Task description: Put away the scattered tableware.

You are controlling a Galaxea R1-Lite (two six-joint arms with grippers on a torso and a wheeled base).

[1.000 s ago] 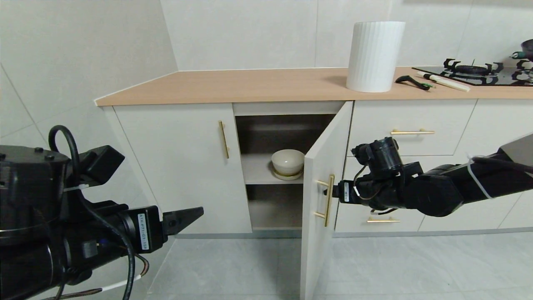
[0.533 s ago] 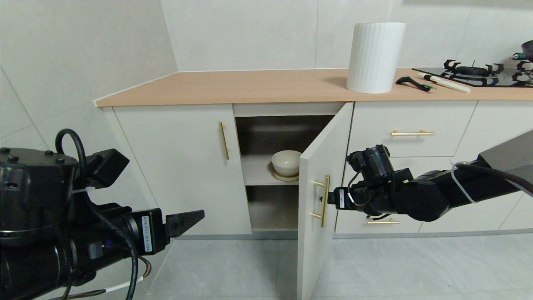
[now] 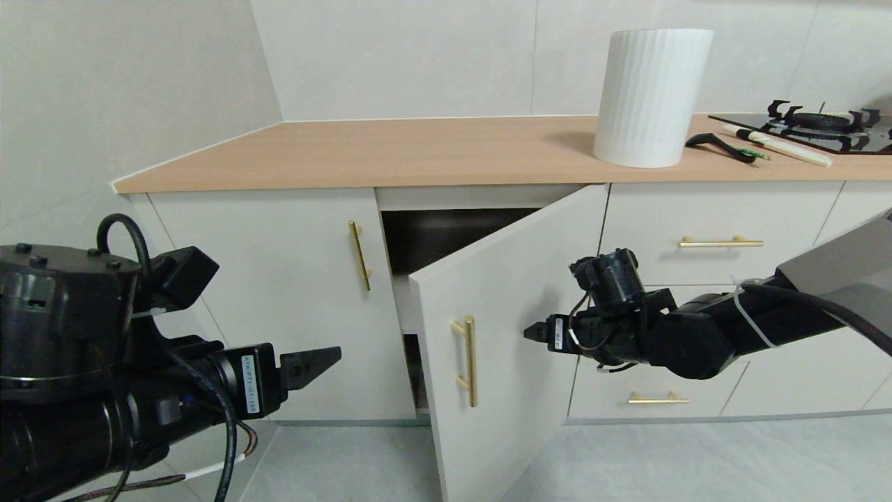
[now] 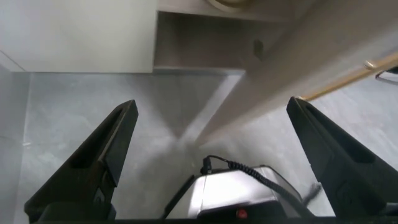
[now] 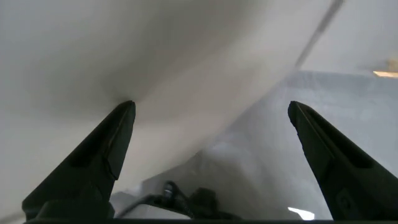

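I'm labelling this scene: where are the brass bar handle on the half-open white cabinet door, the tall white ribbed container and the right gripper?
brass bar handle (image 3: 470,361), head view, middle of bar.
tall white ribbed container (image 3: 651,97), head view, centre of its side.
right gripper (image 3: 528,332), head view, between its fingertips.

Mostly blocked at cabinet opening (image 3: 446,233) by half-shut door (image 3: 516,293), only a narrow gap at its handle edge beside closed left door (image 3: 265,293); floor (image 3: 697,460) free in front.

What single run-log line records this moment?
cupboard door: ajar | door handle: free | right pincer: open, at door's outer face | left pincer: open, empty
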